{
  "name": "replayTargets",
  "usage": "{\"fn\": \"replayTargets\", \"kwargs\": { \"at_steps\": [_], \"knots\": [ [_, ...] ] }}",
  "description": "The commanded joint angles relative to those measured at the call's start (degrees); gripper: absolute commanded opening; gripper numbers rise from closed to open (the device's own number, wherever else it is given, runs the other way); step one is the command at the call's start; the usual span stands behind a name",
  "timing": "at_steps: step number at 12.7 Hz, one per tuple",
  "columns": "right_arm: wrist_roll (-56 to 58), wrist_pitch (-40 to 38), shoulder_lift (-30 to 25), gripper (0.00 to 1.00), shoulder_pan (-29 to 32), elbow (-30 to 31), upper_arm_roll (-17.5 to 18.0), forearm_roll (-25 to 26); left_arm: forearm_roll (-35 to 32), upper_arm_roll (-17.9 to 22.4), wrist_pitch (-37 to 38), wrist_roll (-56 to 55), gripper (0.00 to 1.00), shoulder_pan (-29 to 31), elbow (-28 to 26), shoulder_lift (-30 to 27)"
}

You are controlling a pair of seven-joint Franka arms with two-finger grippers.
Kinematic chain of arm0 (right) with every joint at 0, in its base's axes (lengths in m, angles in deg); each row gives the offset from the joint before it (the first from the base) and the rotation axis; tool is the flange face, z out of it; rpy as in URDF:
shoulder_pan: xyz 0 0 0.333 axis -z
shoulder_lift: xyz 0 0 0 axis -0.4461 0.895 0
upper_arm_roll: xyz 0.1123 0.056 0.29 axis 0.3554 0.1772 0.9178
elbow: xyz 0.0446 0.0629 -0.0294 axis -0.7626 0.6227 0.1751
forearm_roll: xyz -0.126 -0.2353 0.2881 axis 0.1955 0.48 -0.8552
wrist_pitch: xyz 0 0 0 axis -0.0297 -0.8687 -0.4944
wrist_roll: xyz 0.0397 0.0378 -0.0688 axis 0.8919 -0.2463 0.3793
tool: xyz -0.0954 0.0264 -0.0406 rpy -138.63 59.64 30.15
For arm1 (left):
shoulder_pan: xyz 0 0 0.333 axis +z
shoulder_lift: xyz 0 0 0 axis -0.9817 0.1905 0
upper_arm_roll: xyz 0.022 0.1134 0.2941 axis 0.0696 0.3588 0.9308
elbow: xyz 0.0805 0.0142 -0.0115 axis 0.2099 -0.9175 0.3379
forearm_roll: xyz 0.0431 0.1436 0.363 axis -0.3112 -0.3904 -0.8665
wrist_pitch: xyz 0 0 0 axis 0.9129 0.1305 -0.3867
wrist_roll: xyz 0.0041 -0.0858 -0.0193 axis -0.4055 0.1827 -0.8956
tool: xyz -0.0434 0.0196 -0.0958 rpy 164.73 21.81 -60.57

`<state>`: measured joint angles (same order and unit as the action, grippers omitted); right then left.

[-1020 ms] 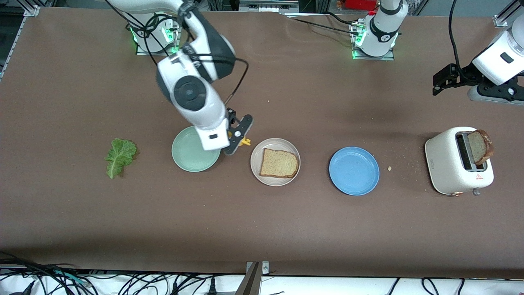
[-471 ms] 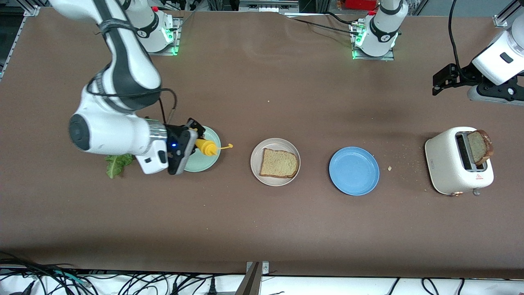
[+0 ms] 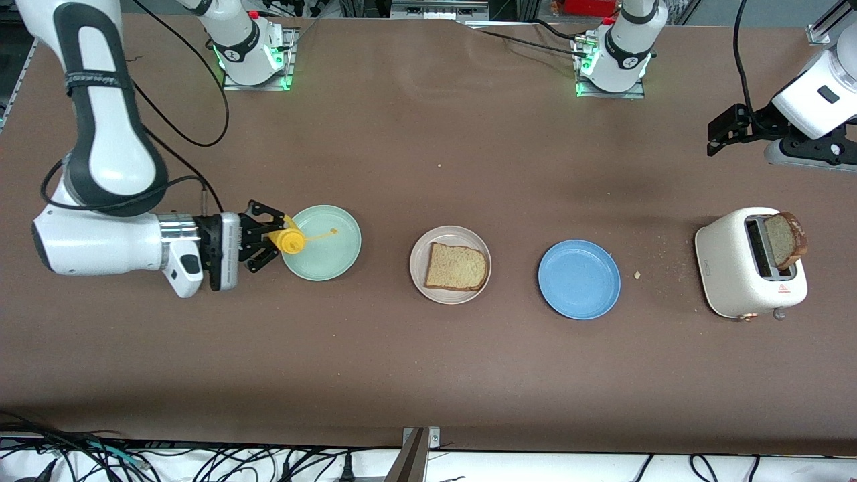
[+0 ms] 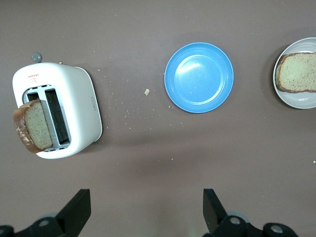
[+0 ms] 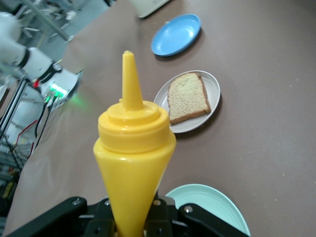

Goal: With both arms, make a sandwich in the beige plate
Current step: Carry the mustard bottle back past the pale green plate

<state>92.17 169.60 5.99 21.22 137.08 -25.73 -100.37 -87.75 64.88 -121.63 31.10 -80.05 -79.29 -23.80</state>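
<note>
I see the right gripper (image 3: 271, 235) clamped on the yellow squeeze bottle (image 3: 291, 241) over the mint-green plate's (image 3: 335, 258) rim. One bread slice (image 3: 457, 267) lies in the beige plate (image 3: 418, 264). The left arm waits.

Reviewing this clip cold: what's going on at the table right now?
The right gripper is shut on a yellow squeeze bottle, held sideways with its nozzle over the mint-green plate. One bread slice lies on the beige plate; another stands in the toaster. The blue plate holds nothing. The left gripper waits open, up above the toaster's end of the table.
</note>
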Motion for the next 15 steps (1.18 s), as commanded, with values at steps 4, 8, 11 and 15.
{"fn": "replayTargets", "kwargs": {
  "at_steps": [4,8,11,15],
  "knots": [
    [25.4,-7.5,2.9,0.00,8.6,2.4,0.7,-3.9,0.2,-0.2,0.3,1.2,1.00,0.3,-0.2,-0.4],
    [42.2,-10.4,8.0,0.00,12.8,2.2,0.7,-3.6,0.2,-0.2,0.3,1.2,1.00,0.2,-0.2,-0.4],
    [50.3,-12.8,11.9,0.00,15.5,1.8,0.7,-3.7,0.3,-0.2,0.3,1.2,1.00,0.3,-0.2,-0.4],
    [57.8,-13.7,17.6,0.00,17.5,1.6,0.8,-3.8,0.2,-0.2,0.3,1.2,1.00,0.2,-0.2,-0.4]
  ]
}}
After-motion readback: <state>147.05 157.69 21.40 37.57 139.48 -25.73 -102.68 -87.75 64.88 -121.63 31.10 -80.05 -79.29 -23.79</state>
